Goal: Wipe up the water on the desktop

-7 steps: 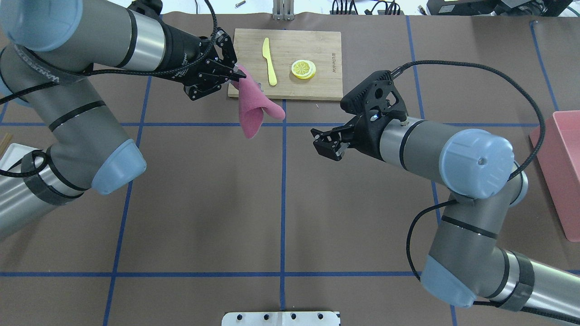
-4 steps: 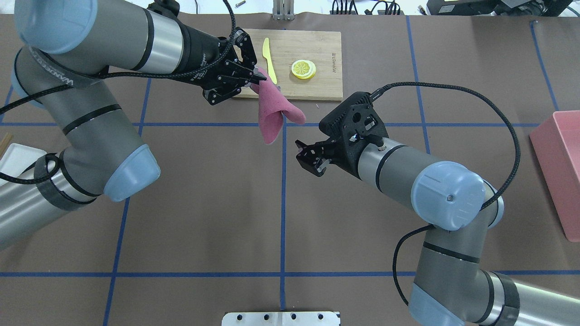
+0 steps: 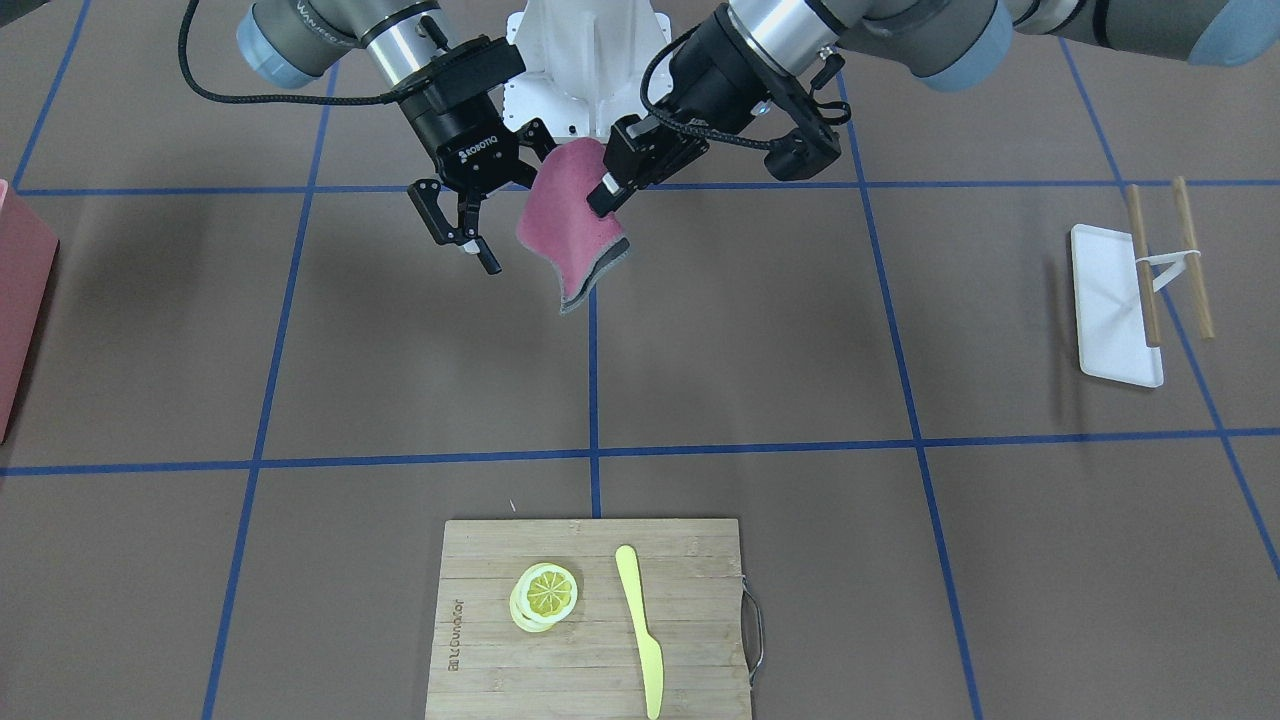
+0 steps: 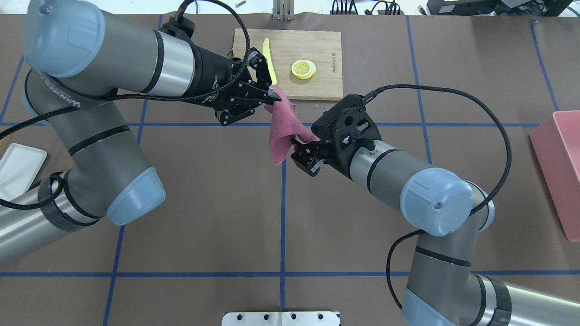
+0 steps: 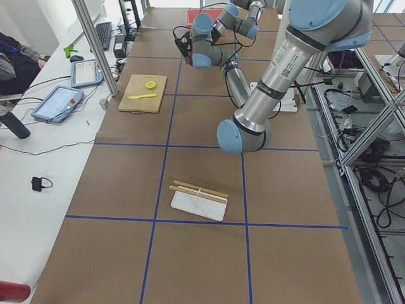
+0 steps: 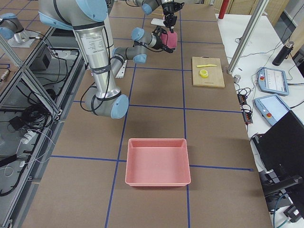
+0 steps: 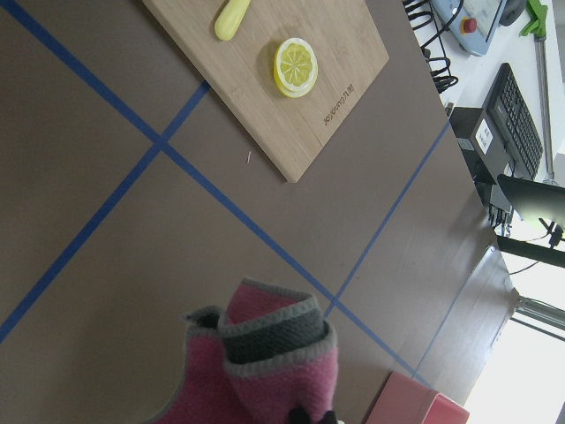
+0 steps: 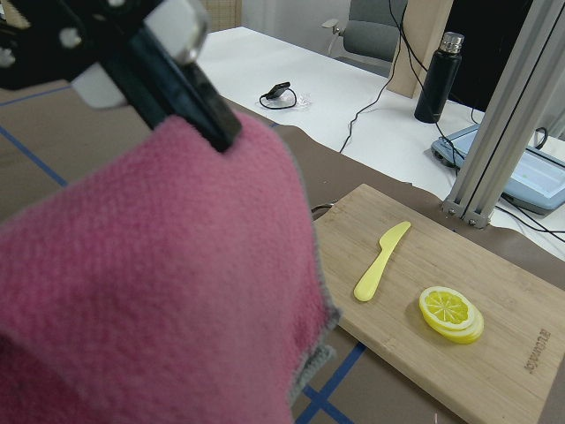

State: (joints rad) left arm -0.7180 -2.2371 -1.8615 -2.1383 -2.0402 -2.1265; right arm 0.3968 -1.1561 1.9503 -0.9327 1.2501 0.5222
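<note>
The desktop (image 4: 204, 203) is matte brown with blue tape lines; no water shows on it. My left gripper (image 4: 273, 97) is shut on the top corner of a pink cloth (image 4: 282, 133), which hangs folded above the desktop's middle line. In the front view the left gripper (image 3: 603, 197) pinches the cloth (image 3: 563, 225). My right gripper (image 4: 300, 156) is open, just beside the cloth's lower right edge, its jaws empty; it also shows in the front view (image 3: 468, 243). The left part of the right wrist view is filled by the cloth (image 8: 150, 291).
A bamboo cutting board (image 4: 326, 83) at the far middle carries a lemon slice (image 4: 303, 69) and a yellow knife (image 4: 266, 49). A pink bin (image 4: 558, 163) stands at the right edge. A white tray (image 3: 1105, 300) with chopsticks lies at the left.
My left gripper has carried the cloth right and toward the table's middle. My right gripper has moved left and now sits against the hanging cloth, still open.
</note>
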